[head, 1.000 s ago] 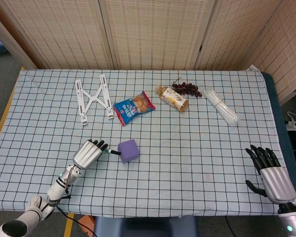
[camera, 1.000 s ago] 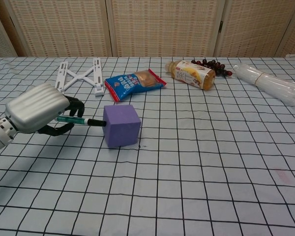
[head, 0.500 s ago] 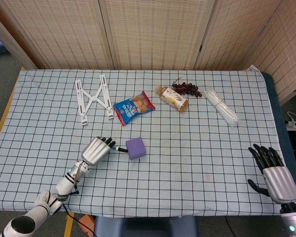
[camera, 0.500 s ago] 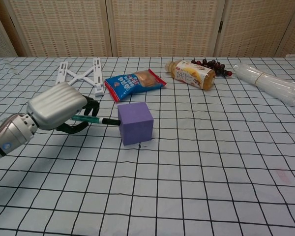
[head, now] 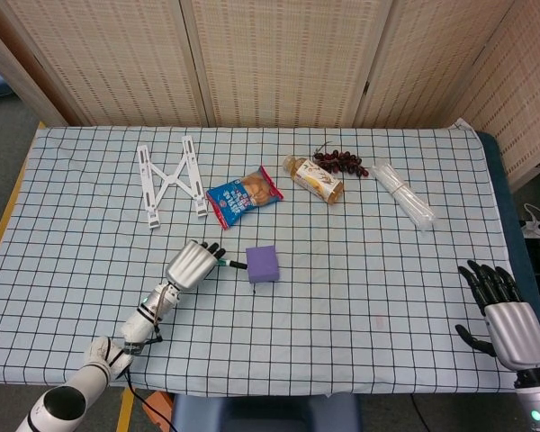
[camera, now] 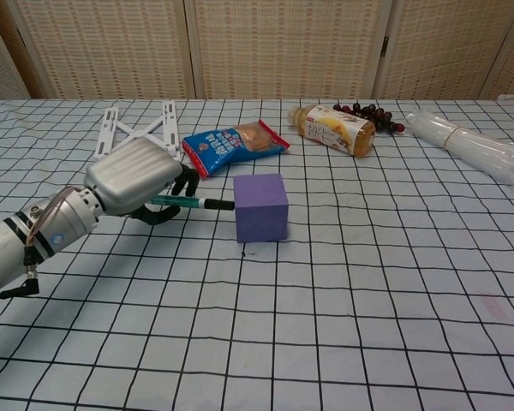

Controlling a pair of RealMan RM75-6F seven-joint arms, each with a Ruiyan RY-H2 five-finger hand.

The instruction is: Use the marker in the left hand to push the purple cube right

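Desk (head: 360, 270) under checked cloth fills my view; my left hand (head: 190, 264) grips the marker (camera: 191, 202), fingers curled round it, tip touching the left face of the cube (head: 263, 264), which sits near the middle. My right hand (head: 504, 310) rests at the desk's far right edge, fingers spread, holding nothing

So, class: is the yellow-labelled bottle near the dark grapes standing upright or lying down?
Lying down: the yellow-labelled bottle rests lengthwise on the checked tablecloth, beside the dark grapes.

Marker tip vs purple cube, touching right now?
Touching. Chest view shows the marker, held in the left hand, with its dark tip butted against the purple cube left face, no gap.
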